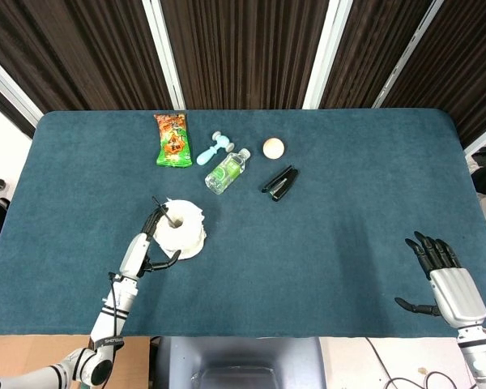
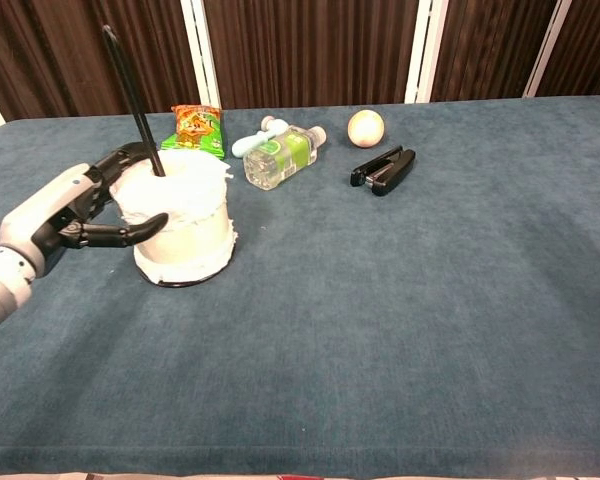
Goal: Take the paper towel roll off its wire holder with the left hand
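Observation:
The white paper towel roll stands upright on its black wire holder, whose rod rises tilted out of the core. My left hand wraps the roll's left side: thumb across the front, fingers curled round the back near the top edge. The holder's base ring lies on the blue table under the roll. My right hand hovers at the near right corner, fingers spread and holding nothing; only the head view shows it.
Behind the roll lie an orange-green snack bag, a light-blue tool, a small bottle, a pale ball and a black stapler.

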`<move>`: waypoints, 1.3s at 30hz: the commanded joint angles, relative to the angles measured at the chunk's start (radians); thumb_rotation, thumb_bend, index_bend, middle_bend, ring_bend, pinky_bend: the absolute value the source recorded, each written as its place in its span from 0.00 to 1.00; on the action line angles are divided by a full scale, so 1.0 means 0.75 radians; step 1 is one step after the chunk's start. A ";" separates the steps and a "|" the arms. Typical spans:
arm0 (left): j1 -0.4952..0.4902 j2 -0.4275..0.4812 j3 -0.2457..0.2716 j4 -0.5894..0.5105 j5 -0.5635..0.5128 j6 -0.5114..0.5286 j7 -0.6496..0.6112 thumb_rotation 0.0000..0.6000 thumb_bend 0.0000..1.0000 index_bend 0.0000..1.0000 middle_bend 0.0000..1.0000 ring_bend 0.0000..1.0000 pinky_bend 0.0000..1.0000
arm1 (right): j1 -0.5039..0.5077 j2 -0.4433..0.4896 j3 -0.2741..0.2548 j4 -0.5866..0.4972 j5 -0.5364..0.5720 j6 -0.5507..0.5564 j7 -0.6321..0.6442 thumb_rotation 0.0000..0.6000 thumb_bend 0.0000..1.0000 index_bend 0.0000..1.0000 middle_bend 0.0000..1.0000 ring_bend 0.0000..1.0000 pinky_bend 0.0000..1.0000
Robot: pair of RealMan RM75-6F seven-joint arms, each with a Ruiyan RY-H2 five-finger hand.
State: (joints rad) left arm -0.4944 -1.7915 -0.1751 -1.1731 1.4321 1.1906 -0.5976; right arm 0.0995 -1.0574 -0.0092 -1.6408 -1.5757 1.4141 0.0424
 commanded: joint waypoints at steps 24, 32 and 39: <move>-0.057 -0.027 -0.073 -0.002 -0.142 -0.123 0.056 1.00 0.49 0.61 0.58 0.73 0.82 | -0.012 0.010 0.001 0.006 -0.004 0.023 0.025 0.91 0.00 0.00 0.00 0.00 0.00; -0.049 -0.061 -0.104 0.001 -0.143 -0.056 0.042 1.00 0.68 0.84 0.78 0.89 0.97 | -0.017 0.015 0.000 0.006 -0.005 0.028 0.035 0.91 0.00 0.00 0.00 0.00 0.00; -0.040 -0.075 -0.108 0.005 -0.102 0.031 0.054 1.00 0.71 0.86 0.78 0.90 0.99 | -0.017 0.013 0.000 0.007 -0.009 0.030 0.033 0.91 0.00 0.00 0.00 0.00 0.00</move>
State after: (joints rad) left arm -0.5262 -1.8447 -0.2537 -1.1690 1.3495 1.2044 -0.5540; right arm 0.0865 -1.0473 -0.0093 -1.6359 -1.5824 1.4363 0.0670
